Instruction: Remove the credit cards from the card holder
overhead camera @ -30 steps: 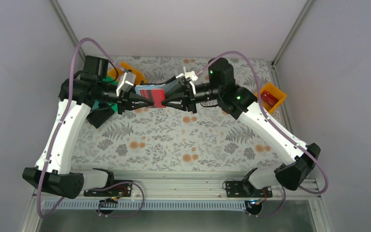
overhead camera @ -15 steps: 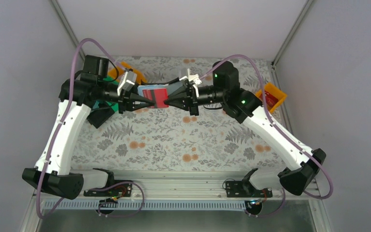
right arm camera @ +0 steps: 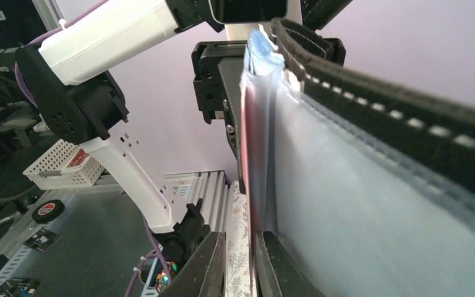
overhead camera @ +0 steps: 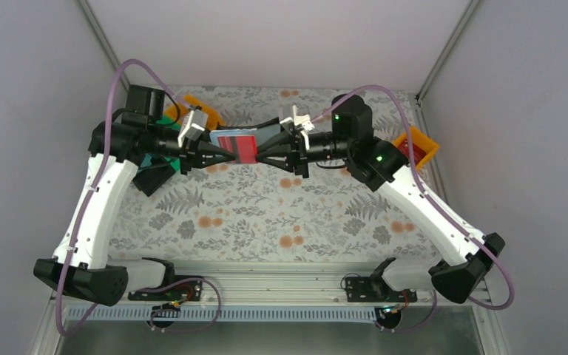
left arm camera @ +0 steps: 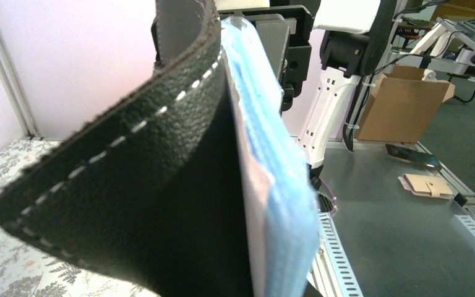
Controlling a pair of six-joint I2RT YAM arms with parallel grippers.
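Note:
The card holder (overhead camera: 268, 134), black outside and grey-blue inside, hangs open in the air over the back middle of the table. My left gripper (overhead camera: 224, 154) is shut on its left edge; in the left wrist view the black leather (left arm camera: 130, 185) hides the fingers. A red card (overhead camera: 237, 146) sticks out of a pocket. My right gripper (overhead camera: 257, 157) comes from the right, jaws a little apart, astride the red card's edge (right arm camera: 246, 124), with a gap beside one finger (right arm camera: 213, 260). A pale blue layer (left arm camera: 278, 185) lies against the wallet; I cannot tell card from lining.
An orange bin (overhead camera: 194, 106) and a green bin (overhead camera: 164, 120) stand at the back left behind the left arm. A black bin (overhead camera: 155, 177) sits below them. Another orange bin (overhead camera: 418, 146) with something red stands at the right edge. A floral cloth (overhead camera: 266, 214) covers the table.
The right arm's wrist and elbow have shifted to the right, and its fingertips a little with them. The wallet, the red card and the left gripper have hardly moved.

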